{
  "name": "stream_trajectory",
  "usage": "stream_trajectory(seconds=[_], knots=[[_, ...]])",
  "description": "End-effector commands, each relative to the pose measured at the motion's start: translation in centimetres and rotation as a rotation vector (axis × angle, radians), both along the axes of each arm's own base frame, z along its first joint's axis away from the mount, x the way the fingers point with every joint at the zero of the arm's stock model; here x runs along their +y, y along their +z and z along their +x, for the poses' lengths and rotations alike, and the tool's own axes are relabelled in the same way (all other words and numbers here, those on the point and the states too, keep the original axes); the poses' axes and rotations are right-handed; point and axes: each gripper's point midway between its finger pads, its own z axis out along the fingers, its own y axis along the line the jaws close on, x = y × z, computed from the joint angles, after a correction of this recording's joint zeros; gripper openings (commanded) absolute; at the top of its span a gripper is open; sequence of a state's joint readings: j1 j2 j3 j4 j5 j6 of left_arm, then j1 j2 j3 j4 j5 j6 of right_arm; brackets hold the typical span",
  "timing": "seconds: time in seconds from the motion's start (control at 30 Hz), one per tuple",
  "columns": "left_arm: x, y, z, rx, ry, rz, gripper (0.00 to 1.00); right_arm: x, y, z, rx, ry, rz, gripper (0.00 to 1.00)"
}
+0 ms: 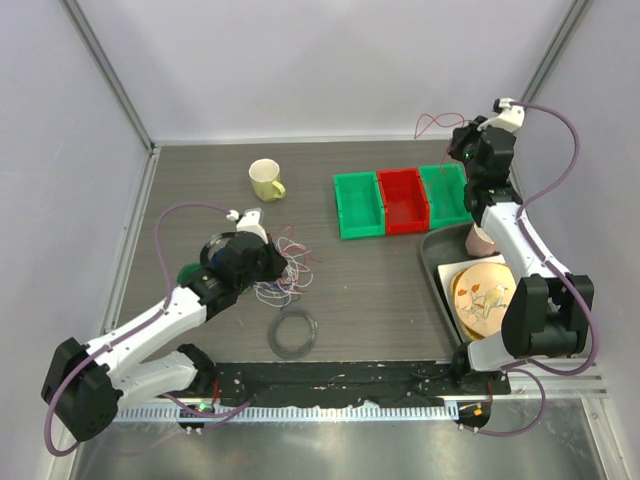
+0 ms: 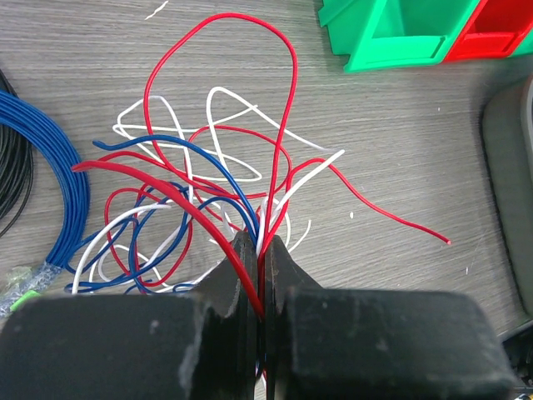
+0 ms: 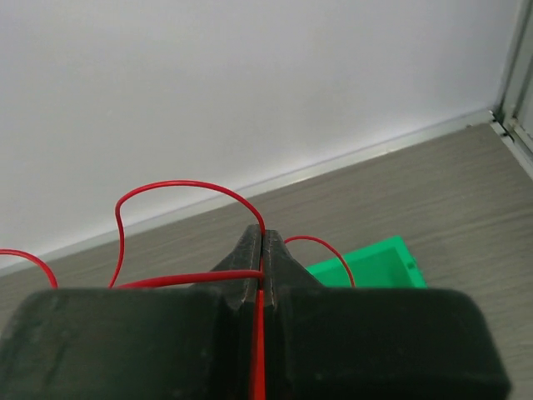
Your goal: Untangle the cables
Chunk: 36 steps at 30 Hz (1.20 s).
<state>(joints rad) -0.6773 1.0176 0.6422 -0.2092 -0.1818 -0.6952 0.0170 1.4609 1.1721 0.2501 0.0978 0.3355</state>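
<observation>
Left gripper nips the light, springy cables at the knot, right gripper clamps one red strand, seemingly free.

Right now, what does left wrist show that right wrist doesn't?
Left wrist only: the tangle of red, white and blue cables lying on the table, a blue ring, a red bin and the edge of a grey tray. Its jaws are shut on several strands.
Right wrist only: one red cable held up in front of the white wall.
Both: shut jaws pinching red cable, a green bin and the table.
</observation>
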Motion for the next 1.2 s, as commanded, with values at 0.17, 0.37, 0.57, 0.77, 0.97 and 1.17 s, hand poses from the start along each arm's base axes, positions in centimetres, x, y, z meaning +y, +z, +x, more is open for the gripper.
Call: stream_trajectory(seconds=[0.17, 0.37, 0.57, 0.77, 0.97, 1.17], knots=[[-0.6, 1.0, 0.9, -0.032, 0.007, -0.033, 0.0, -4.8, -4.0, -0.9, 0.091, -0.264, -0.054, 0.01], [-1.0, 0.5, 0.8, -0.013, 0.0, -0.049, 0.0, -7.8, -5.5, -1.4, 0.196, -0.455, -0.081, 0.01], [-1.0, 0.4, 0.7, -0.007, -0.001, -0.052, 0.0, -10.3, -7.2, -2.1, 0.278, -0.62, -0.107, 0.01], [-0.7, 0.5, 0.6, -0.014, 0.005, -0.052, 0.0, -11.4, -7.8, -2.4, 0.318, -0.688, -0.143, 0.01], [-0.7, 0.5, 0.7, -0.016, 0.009, -0.051, 0.0, -5.4, -10.3, 1.7, 0.3, -0.332, 0.01, 0.01], [-0.8, 0.9, 0.3, -0.031, -0.006, -0.074, 0.0, -3.6, -14.9, 3.8, 0.39, -0.297, 0.115, 0.01]])
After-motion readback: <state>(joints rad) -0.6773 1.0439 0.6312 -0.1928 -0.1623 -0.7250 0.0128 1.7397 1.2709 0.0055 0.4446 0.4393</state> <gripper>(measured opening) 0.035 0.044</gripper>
